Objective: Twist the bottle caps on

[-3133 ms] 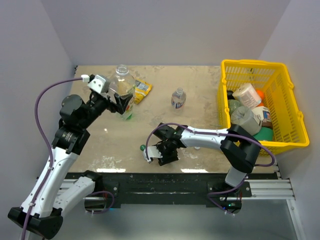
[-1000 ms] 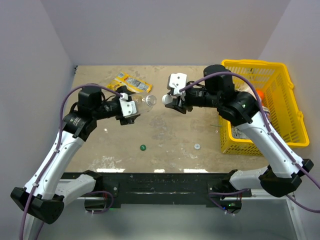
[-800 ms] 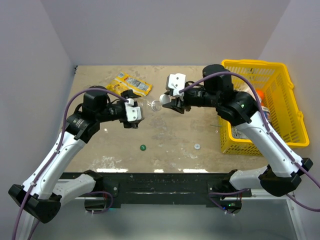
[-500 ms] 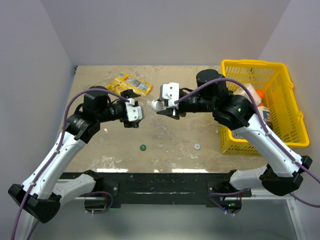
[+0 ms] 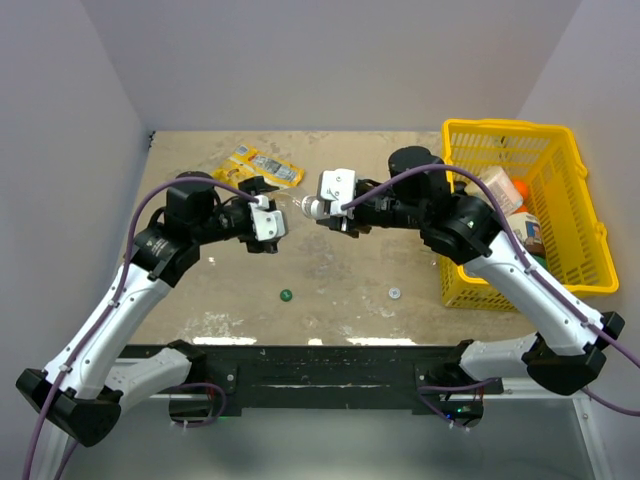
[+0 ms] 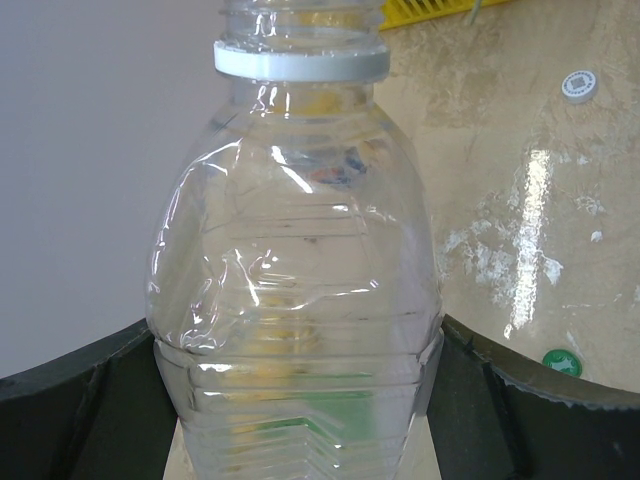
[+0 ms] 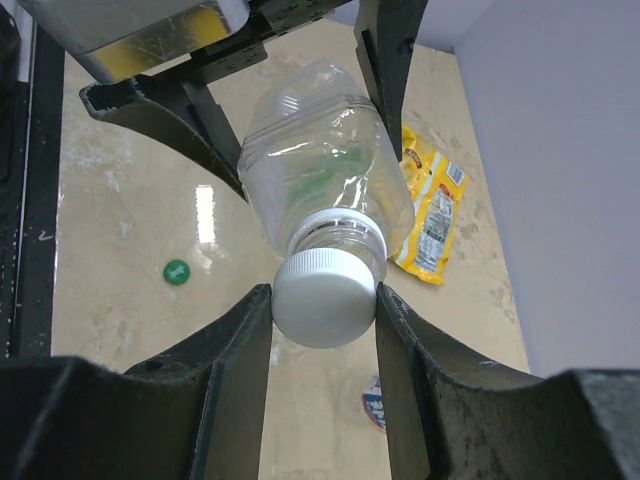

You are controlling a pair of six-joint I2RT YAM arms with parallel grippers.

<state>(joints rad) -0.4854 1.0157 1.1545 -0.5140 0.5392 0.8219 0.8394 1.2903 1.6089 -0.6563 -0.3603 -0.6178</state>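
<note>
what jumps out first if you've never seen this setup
In mid-air above the table, the left claw grips a clear bottle sideways, and the right claw holds a white cap on its mouth. A yellow basket stands at the right edge, and a green cap lies near the table's front edge.

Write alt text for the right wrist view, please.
The right claw pinches a white cap at the mouth of a clear bottle held by the left claw. A green cap and yellow packet lie on the table.
</note>
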